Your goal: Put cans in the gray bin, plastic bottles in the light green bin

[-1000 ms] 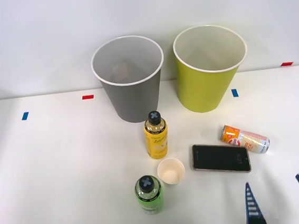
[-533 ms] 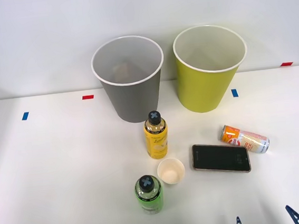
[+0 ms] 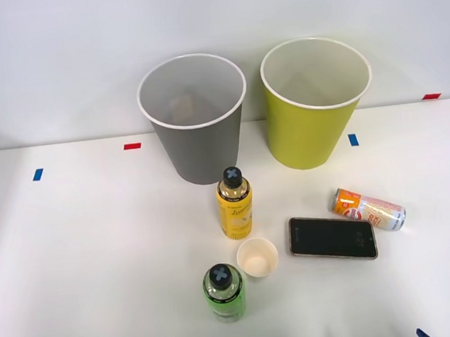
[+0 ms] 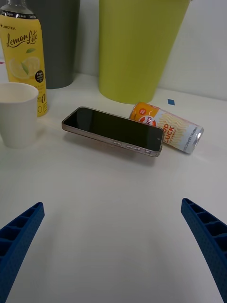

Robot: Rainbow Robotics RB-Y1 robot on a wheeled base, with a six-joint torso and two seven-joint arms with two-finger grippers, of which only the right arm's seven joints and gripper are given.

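An orange-and-white can (image 3: 368,209) (image 4: 165,127) lies on its side at the table's right, in front of the light green bin (image 3: 315,108) (image 4: 139,47). The gray bin (image 3: 195,123) (image 4: 59,42) stands to that bin's left, with a dim brownish shape inside. A yellow bottle (image 3: 235,203) (image 4: 23,61) stands upright before the gray bin, and a green bottle (image 3: 224,293) stands nearer the front edge. My right gripper (image 4: 113,251) is open and holds nothing, low over the table on the near side of the can. One blue fingertip (image 3: 421,334) peeks in at the front edge.
A dark phone (image 3: 332,238) (image 4: 113,130) lies flat between my gripper and the can. A small cream paper cup (image 3: 257,257) (image 4: 18,113) stands between the two bottles. Red and blue tape marks dot the white table (image 3: 82,254).
My right gripper has drawn back toward the table's front edge, its blue fingers sliding almost out of the front view. The objects on the table have not moved.
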